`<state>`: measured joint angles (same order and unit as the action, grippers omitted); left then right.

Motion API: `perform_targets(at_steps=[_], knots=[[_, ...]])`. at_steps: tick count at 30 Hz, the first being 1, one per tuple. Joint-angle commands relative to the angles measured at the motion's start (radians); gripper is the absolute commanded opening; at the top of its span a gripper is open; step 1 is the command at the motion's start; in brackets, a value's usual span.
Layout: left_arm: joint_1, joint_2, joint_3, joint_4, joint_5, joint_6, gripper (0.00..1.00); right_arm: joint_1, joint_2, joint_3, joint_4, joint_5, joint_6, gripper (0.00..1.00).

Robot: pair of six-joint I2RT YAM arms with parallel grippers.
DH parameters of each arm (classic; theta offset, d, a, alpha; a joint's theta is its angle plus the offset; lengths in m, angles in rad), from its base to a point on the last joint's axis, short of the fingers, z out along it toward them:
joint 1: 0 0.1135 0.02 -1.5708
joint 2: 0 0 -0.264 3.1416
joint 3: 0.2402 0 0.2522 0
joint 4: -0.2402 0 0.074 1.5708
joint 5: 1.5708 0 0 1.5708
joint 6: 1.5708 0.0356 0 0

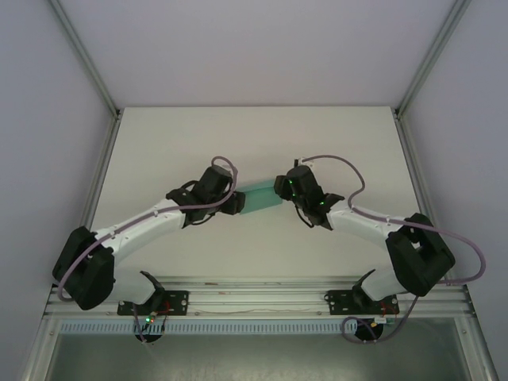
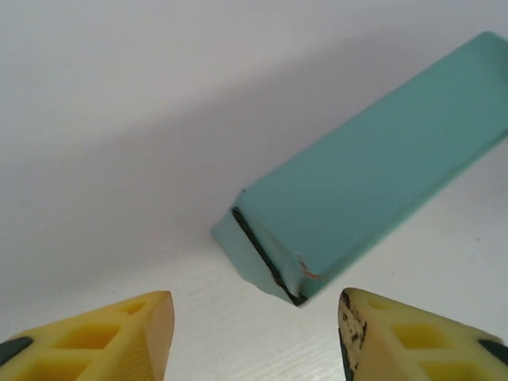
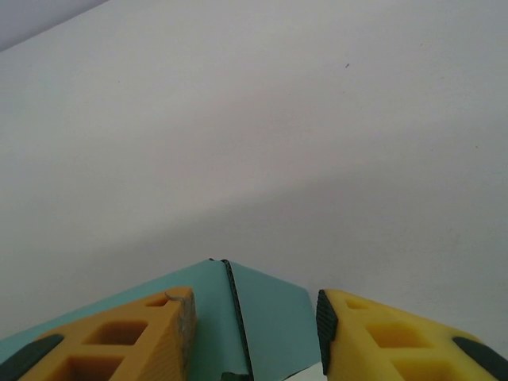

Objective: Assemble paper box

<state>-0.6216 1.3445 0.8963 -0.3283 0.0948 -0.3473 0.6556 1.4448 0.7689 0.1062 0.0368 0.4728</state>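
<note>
As two robot arms (image 1: 135, 226) meet over the middle of the white worktop (image 1: 198, 143), the teal-green paper box (image 1: 260, 197) lies between them in the overhead view, its long axis running from one wrist to the other. The left pincer (image 1: 235, 203) sits at the box's left end and the right pincer (image 1: 280, 188) at its right end. From this height the gap of either pair of jaws cannot be made out.

Seen from the left wrist, the left pincer (image 2: 254, 305) stands open, its yellow fingers (image 2: 135, 337) well apart and holding nothing. The paper box (image 2: 373, 175), folded into a long shallow form, stretches away toward the upper right, its near end just beyond the fingertips and outside the gap. A dark seam (image 2: 262, 250) runs along that end.

Seen from the right wrist, the right pincer (image 3: 254, 298) straddles one end of the paper box (image 3: 274, 317), its yellow fingers (image 3: 119, 341) on either side of it. The finger on the view's left overlaps the card, and the other sits just beside its edge. Whether the jaws press the card cannot be told.
</note>
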Motion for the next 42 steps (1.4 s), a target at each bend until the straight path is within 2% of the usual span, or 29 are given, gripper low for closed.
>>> perform_targets(at_steps=[1,3,4,8,14,16,18,20,22,23,24,28,31,37,42], knots=[[0.017,-0.052,0.051,-0.063,0.002,-0.021,0.65,0.001,0.055,-0.065,-0.166,-0.019,0.011,0.44],[0.046,-0.059,0.055,-0.049,0.006,-0.053,0.73,0.001,0.058,-0.068,-0.165,-0.02,0.014,0.43],[0.062,-0.058,0.053,-0.033,0.018,-0.067,0.74,0.001,0.059,-0.07,-0.166,-0.018,0.015,0.43],[0.123,-0.015,0.04,0.025,0.089,-0.095,0.74,0.002,0.063,-0.07,-0.165,-0.024,0.016,0.43],[0.149,0.064,-0.029,0.129,0.187,-0.128,0.69,0.001,0.08,-0.077,-0.145,-0.016,0.028,0.43],[0.154,0.08,-0.068,0.157,0.211,-0.156,0.66,0.002,0.091,-0.087,-0.137,-0.015,0.032,0.42],[0.157,0.09,-0.123,0.199,0.245,-0.177,0.55,0.001,0.104,-0.098,-0.125,-0.014,0.037,0.39],[0.158,0.091,-0.18,0.221,0.234,-0.196,0.46,0.001,0.113,-0.129,-0.08,-0.03,0.042,0.38],[0.16,0.09,-0.242,0.256,0.223,-0.199,0.42,0.001,0.124,-0.17,-0.017,-0.038,0.043,0.34],[0.163,0.093,-0.276,0.283,0.226,-0.267,0.4,0.0,0.132,-0.19,0.014,-0.042,0.05,0.32],[0.164,0.095,-0.303,0.305,0.222,-0.231,0.37,-0.001,0.141,-0.208,0.039,-0.057,0.051,0.28],[0.165,0.118,-0.39,0.402,0.235,-0.257,0.1,0.001,0.175,-0.29,0.168,-0.118,0.059,0.17],[0.164,0.153,-0.442,0.498,0.274,-0.254,0.01,0.0,0.186,-0.341,0.237,-0.123,0.047,0.11],[0.163,0.211,-0.449,0.497,0.279,-0.24,0.0,-0.001,0.201,-0.37,0.291,-0.139,0.024,0.03],[0.153,0.144,-0.412,0.422,0.24,-0.218,0.0,0.0,0.157,-0.311,0.221,-0.145,0.014,0.02]])
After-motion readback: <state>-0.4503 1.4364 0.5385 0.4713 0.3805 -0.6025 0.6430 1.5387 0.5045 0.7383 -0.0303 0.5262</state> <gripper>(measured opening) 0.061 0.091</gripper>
